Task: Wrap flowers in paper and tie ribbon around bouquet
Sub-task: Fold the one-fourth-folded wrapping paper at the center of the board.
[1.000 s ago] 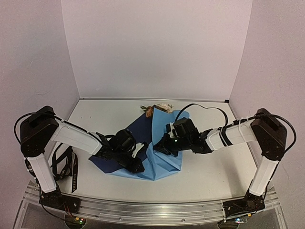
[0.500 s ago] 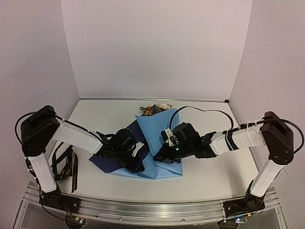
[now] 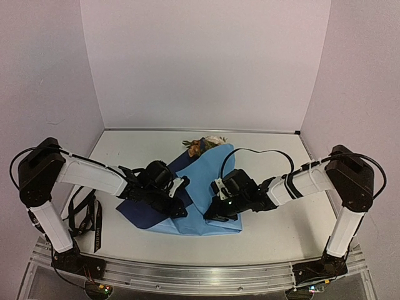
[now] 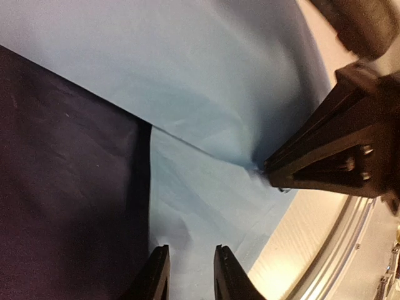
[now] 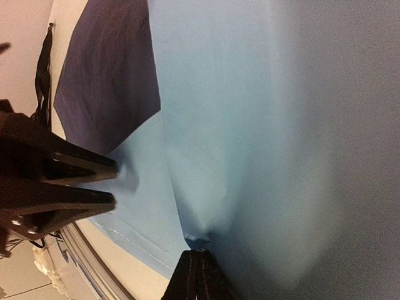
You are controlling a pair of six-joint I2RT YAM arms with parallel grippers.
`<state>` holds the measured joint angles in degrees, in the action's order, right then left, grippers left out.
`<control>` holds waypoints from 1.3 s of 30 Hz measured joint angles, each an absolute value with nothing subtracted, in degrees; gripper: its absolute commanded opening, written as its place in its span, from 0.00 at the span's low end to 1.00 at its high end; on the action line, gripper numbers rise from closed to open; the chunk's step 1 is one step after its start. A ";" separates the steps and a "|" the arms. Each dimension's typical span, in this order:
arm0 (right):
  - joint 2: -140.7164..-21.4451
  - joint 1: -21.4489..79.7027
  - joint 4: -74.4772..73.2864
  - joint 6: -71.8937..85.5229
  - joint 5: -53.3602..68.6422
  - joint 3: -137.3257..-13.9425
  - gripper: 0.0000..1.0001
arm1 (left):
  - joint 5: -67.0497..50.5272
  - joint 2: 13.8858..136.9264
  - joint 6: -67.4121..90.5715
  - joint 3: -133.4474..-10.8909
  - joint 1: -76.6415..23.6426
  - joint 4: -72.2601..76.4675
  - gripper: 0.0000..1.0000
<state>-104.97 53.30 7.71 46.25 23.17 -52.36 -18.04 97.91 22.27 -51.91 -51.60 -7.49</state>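
Observation:
The paper (image 3: 199, 181) lies folded mid-table, its light blue face up and its dark navy face (image 3: 145, 211) showing at the left. The flowers (image 3: 201, 145) poke out from under its far end; their stems are hidden. My right gripper (image 5: 199, 251) is shut on a pinched peak of the light blue paper (image 5: 250, 94) near the sheet's front edge. My left gripper (image 4: 190, 259) hovers close beside it over the paper (image 4: 206, 75), jaws a little apart with nothing between them. In the top view the two grippers, left (image 3: 181, 211) and right (image 3: 209, 215), nearly meet. The ribbon (image 3: 86, 215) lies bunched at the table's left.
An aluminium rail (image 3: 200, 275) runs along the near table edge, just in front of the paper. Pale walls close in the table (image 3: 275, 225) on three sides. The right arm's black cable (image 3: 256, 152) loops above the paper's right part.
My right gripper has drawn the raised light blue flap leftward and toward the front, laying it over the stems. My left gripper's jaws have parted slightly and its arm shifted a little back.

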 measured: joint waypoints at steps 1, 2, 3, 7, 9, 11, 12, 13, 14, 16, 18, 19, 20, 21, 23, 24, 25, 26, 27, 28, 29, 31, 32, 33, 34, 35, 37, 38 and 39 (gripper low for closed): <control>-104.97 53.30 7.68 46.22 23.09 -52.36 0.00 | -18.13 96.47 22.87 -51.83 -50.96 -7.46 0.38; -104.97 53.30 7.68 46.12 22.95 -52.36 0.00 | -18.23 94.72 23.76 -51.71 -50.08 -7.44 0.45; -104.97 53.30 7.68 46.06 22.78 -52.36 0.00 | -18.33 93.35 24.19 -51.68 -49.17 -7.37 0.49; -104.97 53.30 7.78 45.85 22.16 -52.36 0.00 | -20.25 90.46 27.66 -51.66 -44.07 -5.10 0.58; -104.97 53.30 8.01 45.82 22.13 -52.36 0.00 | -21.90 90.73 29.38 -51.68 -41.32 -3.84 0.64; -104.97 53.30 8.39 45.80 22.15 -52.36 0.00 | -23.88 92.06 31.15 -51.68 -38.83 -2.60 0.69; -104.97 53.30 8.67 45.80 22.17 -52.36 0.00 | -24.97 92.95 31.73 -51.68 -38.00 -1.85 0.71; -104.97 53.30 9.00 45.80 22.20 -52.36 0.00 | -26.12 94.04 32.36 -51.68 -37.23 -1.13 0.73; -104.97 53.30 9.37 45.80 22.28 -52.36 0.00 | -27.25 95.28 32.92 -51.68 -36.61 -0.36 0.74; -104.97 53.30 10.14 45.82 22.60 -52.36 0.00 | -29.72 98.06 33.93 -51.75 -35.89 1.51 0.76; -104.97 53.30 10.81 45.82 23.05 -52.36 0.00 | -31.59 100.20 34.68 -51.85 -35.51 2.86 0.77; -104.97 53.30 11.08 45.82 23.35 -52.36 0.00 | -32.59 101.23 34.96 -52.04 -35.35 3.49 0.77; -104.97 53.30 11.25 45.82 23.64 -52.36 0.00 | -33.37 102.21 35.11 -52.47 -35.21 4.02 0.77; -104.97 53.30 11.41 45.82 23.96 -52.36 0.00 | -34.16 103.20 35.28 -53.00 -35.11 4.61 0.76; -104.97 53.30 11.77 45.87 24.80 -52.36 0.00 | -35.67 105.19 35.84 -54.44 -34.96 5.94 0.74; -104.97 53.30 11.96 45.87 25.13 -52.36 0.00 | -36.30 106.06 35.98 -55.12 -34.90 6.60 0.73; -104.97 53.30 12.14 45.87 25.40 -52.36 0.00 | -36.88 107.05 36.10 -55.87 -34.80 7.27 0.72; -104.97 53.30 12.33 45.87 25.70 -52.36 0.00 | -37.60 108.19 36.13 -56.79 -34.69 7.85 0.70; -104.97 53.30 12.45 45.87 25.87 -52.36 0.00 | -38.00 109.12 36.22 -57.50 -34.62 8.43 0.69; -104.97 53.30 12.52 45.87 26.04 -52.36 0.00 | -38.44 110.09 36.32 -58.16 -34.54 9.15 0.67; -104.97 53.30 12.67 45.87 26.22 -52.33 0.00 | -38.74 110.83 36.52 -58.56 -34.45 9.60 0.66; -104.95 53.30 12.71 45.87 26.31 -52.29 0.00 | -39.42 112.25 36.68 -59.19 -34.36 10.34 0.63; -104.95 53.30 12.79 45.87 26.40 -52.21 0.00 | -39.54 112.86 36.84 -59.47 -34.31 10.52 0.60; -104.95 53.30 12.83 45.87 26.53 -52.10 0.00 | -39.68 113.36 36.91 -59.73 -34.28 10.56 0.56; -104.95 53.30 12.82 45.87 26.68 -51.99 0.00 | -39.88 113.84 36.93 -59.98 -34.26 10.59 0.53; -104.95 53.30 12.78 45.87 26.85 -51.94 0.00 | -39.97 114.22 37.10 -60.17 -34.23 10.57 0.48; -104.95 53.30 12.85 45.91 27.33 -51.94 0.00 | -40.26 114.80 36.75 -60.90 -34.14 10.53 0.37; -104.95 53.30 12.88 45.91 27.63 -51.94 0.00 | -40.34 115.07 36.60 -61.47 -34.10 10.55 0.30; -104.95 53.30 12.86 45.93 27.88 -51.94 0.00 | -40.38 115.29 36.41 -61.99 -34.06 10.59 0.22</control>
